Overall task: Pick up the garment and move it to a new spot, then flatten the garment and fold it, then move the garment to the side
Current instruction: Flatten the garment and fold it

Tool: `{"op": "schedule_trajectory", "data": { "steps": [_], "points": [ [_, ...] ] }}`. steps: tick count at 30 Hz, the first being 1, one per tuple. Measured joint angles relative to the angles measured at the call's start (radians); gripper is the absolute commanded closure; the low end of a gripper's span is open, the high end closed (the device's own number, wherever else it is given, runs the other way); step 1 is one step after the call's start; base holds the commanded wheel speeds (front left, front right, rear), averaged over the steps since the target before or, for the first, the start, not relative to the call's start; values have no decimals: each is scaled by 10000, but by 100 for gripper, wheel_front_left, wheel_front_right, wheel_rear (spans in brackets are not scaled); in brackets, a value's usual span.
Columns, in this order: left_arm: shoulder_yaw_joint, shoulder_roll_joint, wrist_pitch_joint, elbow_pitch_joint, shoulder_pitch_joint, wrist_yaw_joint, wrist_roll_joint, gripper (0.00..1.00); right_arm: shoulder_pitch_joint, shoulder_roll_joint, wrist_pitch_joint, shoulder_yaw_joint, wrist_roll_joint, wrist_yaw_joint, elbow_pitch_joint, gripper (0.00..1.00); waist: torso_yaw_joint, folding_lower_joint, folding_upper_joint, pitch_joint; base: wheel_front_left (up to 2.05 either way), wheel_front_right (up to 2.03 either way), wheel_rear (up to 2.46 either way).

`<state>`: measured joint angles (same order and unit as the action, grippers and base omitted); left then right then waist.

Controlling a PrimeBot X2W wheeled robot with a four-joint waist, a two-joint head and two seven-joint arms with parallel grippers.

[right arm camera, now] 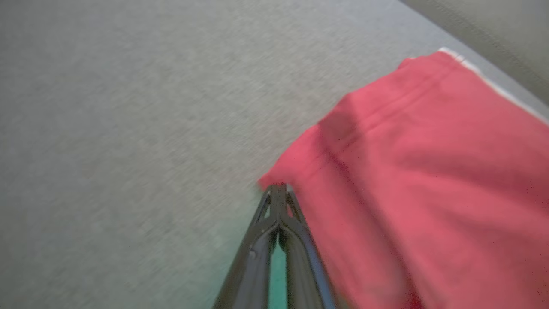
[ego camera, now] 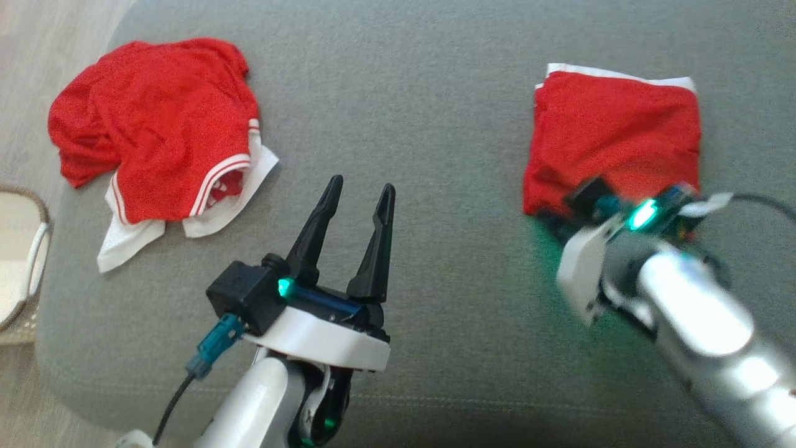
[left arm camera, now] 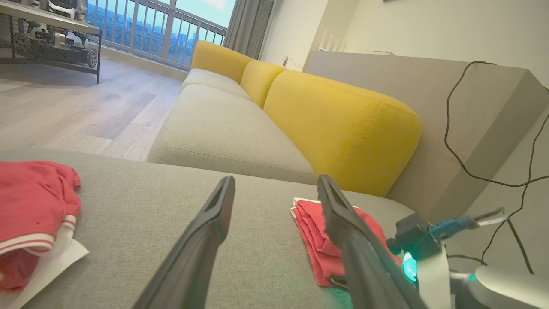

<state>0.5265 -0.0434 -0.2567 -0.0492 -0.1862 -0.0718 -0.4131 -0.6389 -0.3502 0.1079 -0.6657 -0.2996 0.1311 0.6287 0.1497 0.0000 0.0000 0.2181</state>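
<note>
At the closed right gripper (right arm camera: 278, 191), corner of the folded garment (right arm camera: 420, 171).

Home, living room. Long sofa (left arm camera: 223, 128) with grey seat and yellow back cushions (left arm camera: 343, 124). Wood-plank floor (left arm camera: 64, 107). Curtain (left arm camera: 248, 21) beside a railed balcony (left arm camera: 150, 30), city beyond. Woven basket (ego camera: 22, 261) on the floor. Crumpled red garment (ego camera: 155, 124) and folded red garment (ego camera: 615, 137) on a grey upholstered seat (ego camera: 435, 93).

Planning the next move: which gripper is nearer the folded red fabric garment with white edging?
Right. The right gripper is shut, tips at a corner of the folded red garment; the left gripper hangs open, well apart.
</note>
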Motion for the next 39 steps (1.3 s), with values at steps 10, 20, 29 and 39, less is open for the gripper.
{"op": "schedule_trajectory", "data": {
  "steps": [10, 20, 29, 39],
  "points": [
    [-546, -8, 0, 21, 625, -391, 353, 0, 1337, -125, -1438, 420, -316, 0, -1906, 0, -563, -1, 0, -815, 0, 0, 0],
    [-1812, -48, 2, 332, 1788, -959, 1509, 0, 4214, 2105, -3526, 5273, 1835, 0, -2606, 0, -917, -1, 0, -1646, 0, 0, 0],
    [-2351, -138, 2, 683, 2579, -869, 2871, 0, 5729, 2656, -3603, 6466, 2708, 0, -4623, 0, -1104, -1, 0, -2216, 0, 0, 0],
    [-2529, -134, 2, 1260, 3051, -761, 3083, 0, 6718, 2849, -3603, 6625, 2228, 0, -4631, 0, -1105, -1, 0, -2536, 0, 0, 0]
  ]
}}
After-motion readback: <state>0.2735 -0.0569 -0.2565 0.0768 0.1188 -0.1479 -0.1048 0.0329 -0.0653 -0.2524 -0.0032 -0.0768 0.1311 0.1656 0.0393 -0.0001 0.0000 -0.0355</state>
